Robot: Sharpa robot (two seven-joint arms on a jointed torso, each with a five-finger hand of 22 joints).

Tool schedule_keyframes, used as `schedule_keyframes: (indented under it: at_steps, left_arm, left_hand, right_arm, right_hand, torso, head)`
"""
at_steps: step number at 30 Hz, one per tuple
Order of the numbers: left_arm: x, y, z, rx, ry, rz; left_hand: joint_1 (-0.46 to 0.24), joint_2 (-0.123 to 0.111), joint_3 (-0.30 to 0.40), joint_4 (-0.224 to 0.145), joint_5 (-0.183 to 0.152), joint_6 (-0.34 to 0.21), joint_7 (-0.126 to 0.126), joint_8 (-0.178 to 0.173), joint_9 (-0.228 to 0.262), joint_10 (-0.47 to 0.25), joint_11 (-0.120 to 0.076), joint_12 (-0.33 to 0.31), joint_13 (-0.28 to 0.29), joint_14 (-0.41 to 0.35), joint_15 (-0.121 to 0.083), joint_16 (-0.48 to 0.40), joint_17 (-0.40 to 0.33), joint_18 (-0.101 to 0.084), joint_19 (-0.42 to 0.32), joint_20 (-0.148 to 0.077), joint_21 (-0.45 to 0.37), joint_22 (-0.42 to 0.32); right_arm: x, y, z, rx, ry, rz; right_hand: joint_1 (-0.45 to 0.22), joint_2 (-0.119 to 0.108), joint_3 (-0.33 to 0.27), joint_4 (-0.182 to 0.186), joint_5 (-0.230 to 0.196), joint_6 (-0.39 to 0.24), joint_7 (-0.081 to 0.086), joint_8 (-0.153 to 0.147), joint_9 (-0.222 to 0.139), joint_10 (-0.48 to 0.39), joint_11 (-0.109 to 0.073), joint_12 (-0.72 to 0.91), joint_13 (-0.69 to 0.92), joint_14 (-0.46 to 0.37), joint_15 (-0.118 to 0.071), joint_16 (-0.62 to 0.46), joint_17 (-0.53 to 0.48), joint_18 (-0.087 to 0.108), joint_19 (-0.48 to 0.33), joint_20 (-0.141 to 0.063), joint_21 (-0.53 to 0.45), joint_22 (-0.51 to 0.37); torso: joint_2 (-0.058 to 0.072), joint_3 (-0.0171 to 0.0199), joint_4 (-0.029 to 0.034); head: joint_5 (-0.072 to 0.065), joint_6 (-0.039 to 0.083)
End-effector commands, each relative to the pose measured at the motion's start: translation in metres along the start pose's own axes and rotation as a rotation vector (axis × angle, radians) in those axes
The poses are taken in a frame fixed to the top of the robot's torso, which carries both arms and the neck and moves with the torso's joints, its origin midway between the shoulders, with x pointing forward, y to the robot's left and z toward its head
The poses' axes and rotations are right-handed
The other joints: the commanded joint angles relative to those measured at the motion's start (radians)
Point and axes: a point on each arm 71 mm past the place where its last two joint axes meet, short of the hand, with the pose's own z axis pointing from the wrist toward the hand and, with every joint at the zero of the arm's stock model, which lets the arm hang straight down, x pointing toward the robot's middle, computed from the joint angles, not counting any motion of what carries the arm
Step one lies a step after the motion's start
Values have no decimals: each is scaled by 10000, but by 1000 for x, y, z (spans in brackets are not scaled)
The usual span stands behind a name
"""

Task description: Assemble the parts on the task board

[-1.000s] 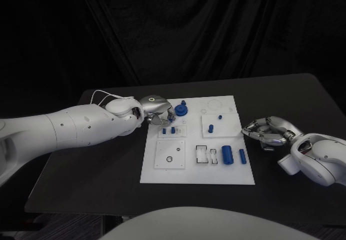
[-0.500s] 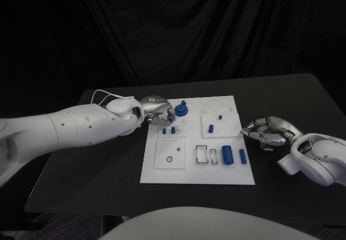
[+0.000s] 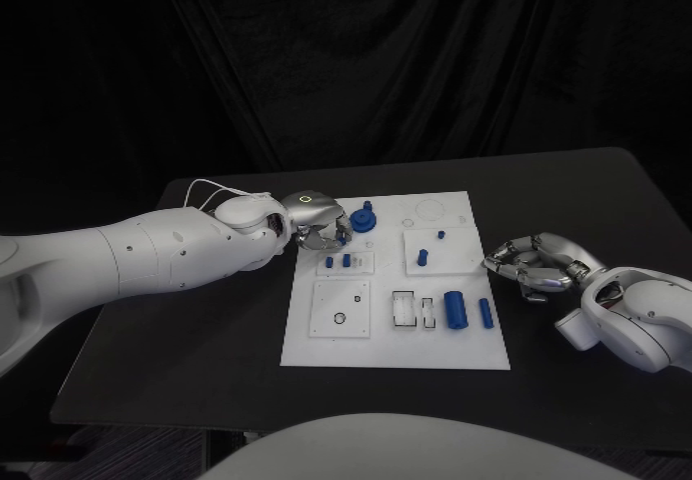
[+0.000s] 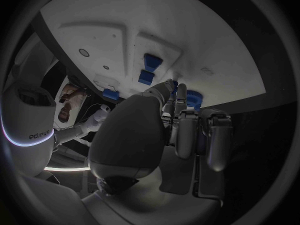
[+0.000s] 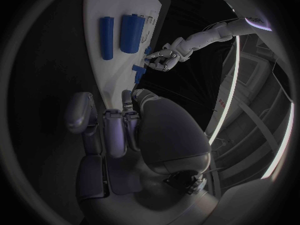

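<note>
The white task board [image 3: 378, 345] lies mid-table. At its far left corner stands a round blue part with a peg [image 3: 362, 217]. My left hand [image 3: 316, 222] hovers right beside it, fingers curled down. In the left wrist view the fingertips [image 4: 178, 92] cover part of that round blue part [image 4: 195, 99]; whether they grip it is hidden. Two small blue pegs [image 3: 336, 261] stand just nearer. A thick blue cylinder [image 3: 454, 308] and a thin one [image 3: 486, 312] lie at the near right. My right hand [image 3: 531, 262] hovers off the board's right edge, fingers curled, holding nothing.
A blue peg [image 3: 421, 257] and a tiny blue piece [image 3: 438, 235] stand in the right middle plate. A square plate with a small ring [image 3: 339, 318] and two outlined slots [image 3: 415, 309] sit on the board. Bare black table surrounds the board.
My left hand has hardly moved beside the round blue part. The right hand and the parts stay where they were.
</note>
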Motion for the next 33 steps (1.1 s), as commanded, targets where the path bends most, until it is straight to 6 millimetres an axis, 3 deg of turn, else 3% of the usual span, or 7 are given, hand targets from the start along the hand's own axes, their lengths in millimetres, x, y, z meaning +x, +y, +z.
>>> schedule_keyframes:
  at_steps: [1,4,9,22,24,27,33]
  left_arm:
    - [6,0,0,-91,394,-93]
    - [7,1,0,-204,492,-115]
    - [8,3,0,-359,577,-128]
    - [3,8,-5,-635,-202,64]
    - [-1,11,-8,-822,-736,186]
    - [-7,16,-14,-1115,-1656,400]
    - [-17,25,-37,-1441,-3083,674]
  left_hand:
    - [-116,-64,-84,45,-116,-243,-84,-164,-92,-211,32,-154,-83,-84,28,-75,-84,-63,1052,25,-34,2634]
    - [-236,-166,-151,133,-267,-629,-265,-367,-227,-511,143,-353,-183,-163,100,-137,-226,-63,1052,69,-34,2634]
    - [-355,-320,-256,231,-438,-1317,-489,-387,-476,-1047,315,-579,-258,-305,244,-226,-438,-63,1052,200,-34,2634]
    - [-580,-439,-613,416,-801,-2052,-741,-382,-773,-1532,371,-538,-142,-379,322,-248,-525,-63,1052,300,-34,2634]
    - [-589,-482,-689,420,-797,-2229,-733,-385,-836,-1511,397,-478,-105,-330,329,-215,-455,-63,1052,301,-34,2634]
    - [-580,-653,-1080,476,-802,-3091,-696,-382,-1125,-1984,554,-533,-84,-307,423,-216,-483,-63,1052,372,-34,2634]
    - [-379,-627,-1615,843,-799,-3481,-617,-337,-1362,-2609,661,-439,17,-433,533,-295,-703,-63,1052,490,-34,2634]
  right_arm:
    - [2,-1,0,132,125,-10]
    - [2,-1,0,133,128,-9]
    - [2,-1,0,133,137,-8]
    - [2,-2,-1,132,139,-5]
    - [2,-1,-1,120,132,-2]
    - [1,-1,-3,80,67,-9]
    - [-8,16,-8,-503,-353,-649]
  right_hand:
    - [84,36,41,-10,18,46,-19,48,-12,-53,14,-49,1243,369,37,-60,1097,59,-68,-26,-50,1245]
    - [84,36,41,-10,18,46,-19,48,-12,-53,14,-49,1243,369,37,-60,1097,59,-68,-26,-50,1245]
    - [82,38,42,-8,16,50,-19,52,-12,-63,14,-54,1234,369,37,-59,1099,62,-74,-26,-65,1241]
    - [81,41,45,-7,15,56,-21,57,-12,-68,13,-56,1230,369,37,-58,1100,61,-71,-26,-62,1243]
    - [80,42,47,-7,13,64,-23,63,-12,-84,12,-64,1216,364,37,-66,1089,65,-80,-26,-83,1237]
    - [82,39,48,-9,13,68,-25,66,-12,-140,11,-91,1167,350,37,-88,1059,76,-104,-26,-133,1221]
    - [107,-84,54,-22,19,183,-60,115,-26,-641,-18,-383,717,243,17,-254,852,128,-221,-37,-408,1140]
  torso:
    - [-1,4,1]
    - [-3,2,-4]
    - [4,-3,-9]
    - [-6,-1,3]
    - [-8,1,0]
    - [-6,-6,3]
    - [-9,-18,1]
  head:
    - [-17,-1]
    - [-12,-1]
    - [-8,-1]
    - [-42,-1]
    - [-15,-1]
    - [74,-1]
    - [258,-1]
